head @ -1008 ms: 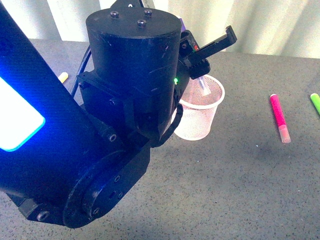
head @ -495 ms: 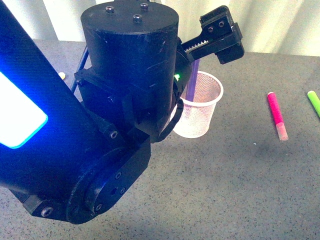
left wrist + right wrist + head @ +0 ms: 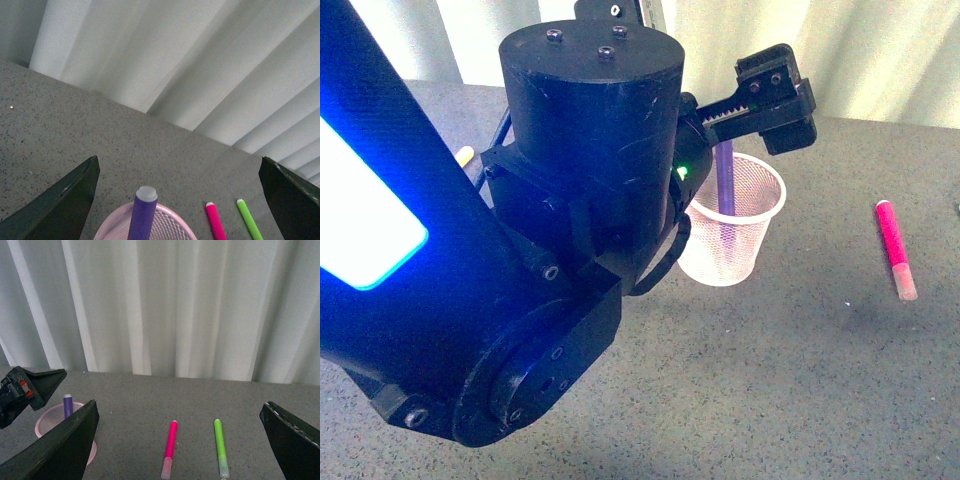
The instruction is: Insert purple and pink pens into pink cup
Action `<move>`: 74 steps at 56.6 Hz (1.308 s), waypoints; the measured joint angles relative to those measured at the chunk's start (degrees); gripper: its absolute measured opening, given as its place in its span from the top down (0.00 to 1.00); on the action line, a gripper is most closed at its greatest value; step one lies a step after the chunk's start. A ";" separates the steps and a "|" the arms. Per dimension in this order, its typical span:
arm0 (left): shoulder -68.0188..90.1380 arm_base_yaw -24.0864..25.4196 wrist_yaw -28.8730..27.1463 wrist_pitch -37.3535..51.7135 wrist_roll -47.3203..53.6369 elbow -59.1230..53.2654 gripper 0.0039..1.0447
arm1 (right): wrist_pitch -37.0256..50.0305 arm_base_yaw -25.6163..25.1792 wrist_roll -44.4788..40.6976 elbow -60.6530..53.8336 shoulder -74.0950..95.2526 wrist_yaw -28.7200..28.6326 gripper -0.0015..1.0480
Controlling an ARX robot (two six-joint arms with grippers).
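Grey speckled tabletop runs back to a white pleated curtain. On it stands the light pink wire-mesh cup, with the dark purple marker pen upright inside, its pale end poking above the rim. The left hand hangs above the cup, fingers spread wide, clear of the pen. The bright magenta-pink marker pen lies flat to the right of the cup, well apart, with a green marker pen beside it. The right hand is likewise spread and empty.
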 joint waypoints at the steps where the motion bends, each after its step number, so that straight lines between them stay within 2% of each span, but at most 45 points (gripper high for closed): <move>1: -0.20 0.13 0.17 -0.11 0.07 -0.20 0.06 | 0.00 0.00 0.00 0.00 0.00 0.00 0.07; 9: -4.98 3.21 3.23 -3.10 2.60 -3.04 0.06 | 0.00 0.00 -0.02 0.00 0.00 0.00 0.07; 18: -13.88 9.84 9.44 -8.15 6.60 -6.78 0.06 | 0.00 0.00 0.00 0.00 0.00 0.00 0.07; 29: -27.58 20.79 22.14 -17.81 16.22 -12.76 0.06 | 0.00 0.00 0.00 0.00 0.00 0.00 0.07; 33: -32.13 24.46 25.09 -21.73 20.26 -14.64 0.06 | 0.00 0.00 0.00 0.00 0.00 0.00 0.07; 39: -42.07 32.63 31.08 -30.03 25.81 -18.62 0.06 | 0.00 0.00 0.00 0.00 0.00 0.00 0.07; 51: -57.75 42.34 40.15 -40.79 28.46 -24.28 0.06 | 0.00 0.00 0.00 0.00 0.00 0.00 0.07; 61: -68.98 50.69 44.54 -48.17 28.22 -28.65 0.06 | 0.00 0.00 0.00 0.00 0.00 0.00 0.07; 71: -77.31 62.36 50.05 -52.61 26.49 -31.23 0.06 | 0.00 0.00 0.00 0.00 0.00 0.00 0.07; 73: -77.68 65.22 49.64 -53.11 26.82 -31.50 0.06 | 0.00 0.00 0.00 0.00 0.00 0.00 0.07; 74: -77.85 66.01 47.63 -50.97 27.56 -32.37 0.11 | 0.00 0.00 0.00 0.00 0.00 0.00 0.07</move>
